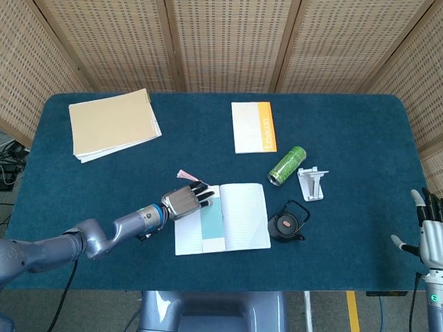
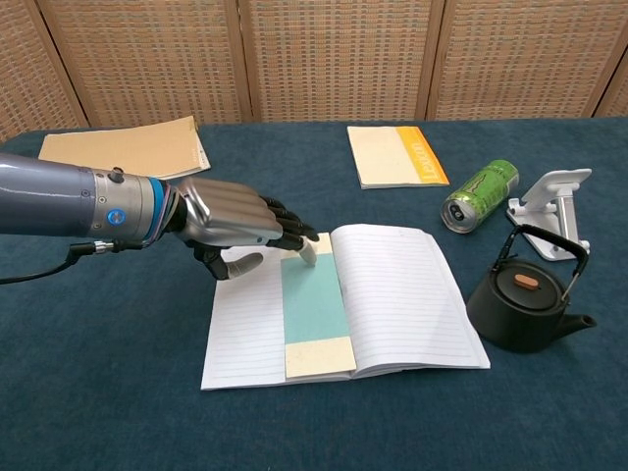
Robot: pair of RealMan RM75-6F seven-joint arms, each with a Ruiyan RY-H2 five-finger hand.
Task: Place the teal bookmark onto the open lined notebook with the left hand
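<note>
The teal bookmark [image 2: 317, 310] is lying flat on the left page of the open notebook [image 2: 392, 294], right beside the centre fold, its cream lower end near the bottom edge. The left hand [image 2: 231, 224] is hovering over the page's upper left corner, palm down, fingers [image 2: 285, 231] bunched narrow and curled, dark tips reaching to the bookmark's top edge. It looks like the tips are touching or pinching that top edge, but the chest view is not showing it clearly. A pink tassel [image 1: 185, 175] is lying on the cloth just above the hand in the head view. The right hand [image 1: 429, 235] is held raised at the table's [image 1: 360, 138] right edge, fingers apart and upright, holding nothing. A black kettle [image 2: 523, 306] is standing just right of the notebook, a green can [image 2: 478, 194] lying on its side behind it, a white phone stand [image 2: 552, 208] beside the can. An orange-edged booklet [image 2: 396, 155] and a tan pad [image 2: 126, 148] are lying further back.
</note>
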